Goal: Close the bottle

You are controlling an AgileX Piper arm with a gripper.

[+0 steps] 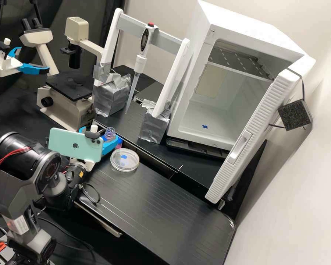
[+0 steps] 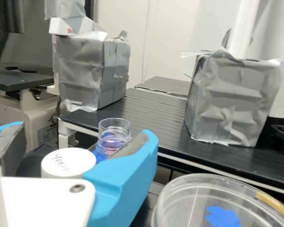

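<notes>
In the high view the gripper (image 1: pixel 101 134) is low at the left end of the black bench platform, partly hidden by the phone on the wrist. Beside its blue fingers stands a clear open-necked bottle (image 1: pixel 110 133) with a threaded rim and pinkish-purple contents. The wrist view has the gripper (image 2: pixel 81 131) shut, its two blue fingers still apart with grey pads. Just beyond one finger is the bottle (image 2: pixel 114 128), its lower part hidden by that finger; whether they touch I cannot tell. No bottle is held.
A round clear dish (image 1: pixel 124 159) with a blue mark lies close beside the gripper. Behind are two grey-wrapped blocks (image 1: pixel 111 96) holding a white frame with a pipette (image 1: pixel 140 63), a microscope (image 1: pixel 68 86) and an open white incubator (image 1: pixel 224 110). A second arm's gripper hangs upper left.
</notes>
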